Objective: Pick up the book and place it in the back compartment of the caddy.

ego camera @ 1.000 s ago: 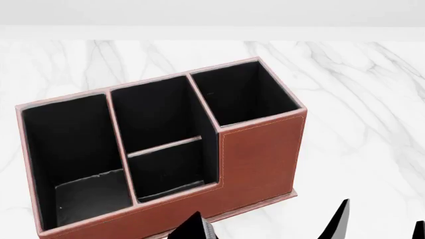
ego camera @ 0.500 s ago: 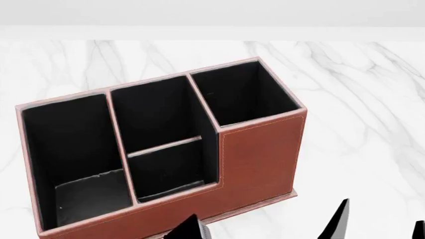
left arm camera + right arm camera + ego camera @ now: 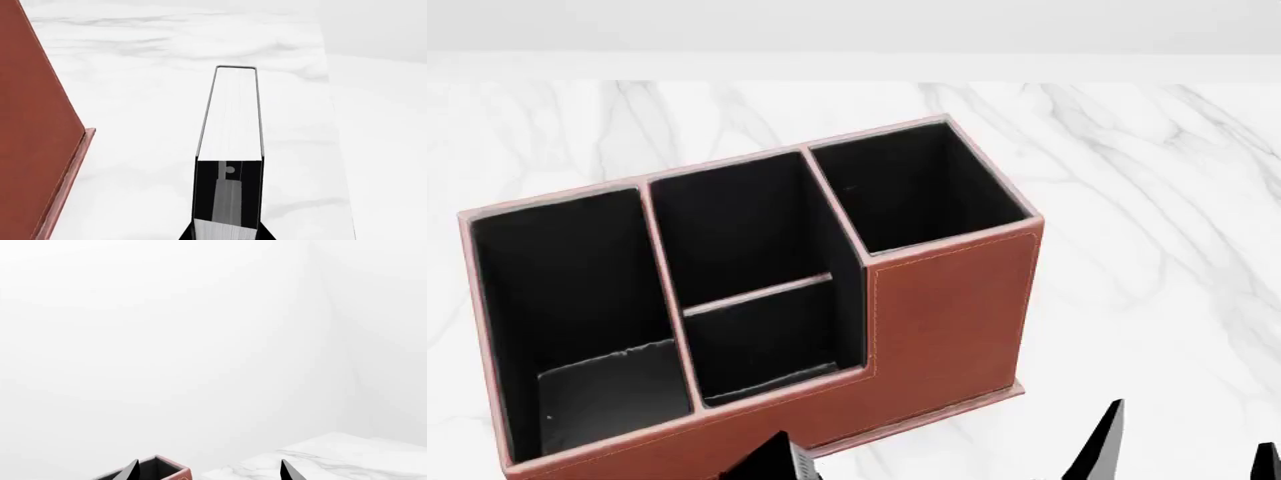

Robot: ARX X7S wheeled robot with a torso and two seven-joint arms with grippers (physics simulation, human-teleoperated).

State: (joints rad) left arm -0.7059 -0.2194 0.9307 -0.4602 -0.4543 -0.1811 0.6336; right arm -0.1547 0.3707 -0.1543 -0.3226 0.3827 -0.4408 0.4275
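Reddish-brown leather-look walls and a black lining make up the caddy (image 3: 954, 320), which stands on the white marble desk (image 3: 1148, 200) and fills the middle of the head view. Its back compartment (image 3: 767, 350), the tall cell with the high outer wall, holds nothing, and the other three cells are also bare inside.

The book (image 3: 231, 125) is in the left jaws (image 3: 227, 200). In the left wrist view it sticks straight out from between them, with its white page edges turned toward the camera and its thin black covers along both sides. The black fingers (image 3: 227, 192) press on the end of the book that is nearest to the wrist, so these jaws are closed on it. The book hangs above the desk, and the outer wall of the caddy is off to one side of it, apart from it and not touching. In the head view only a dark corner (image 3: 777, 460) shows at the lower edge, just in front of the low wall; I cannot tell if it is the book or the jaws.

The right jaws (image 3: 210, 471) are spread wide with nothing between the two black tips. In their own view a corner of the caddy (image 3: 157, 471) shows between them, farther away.
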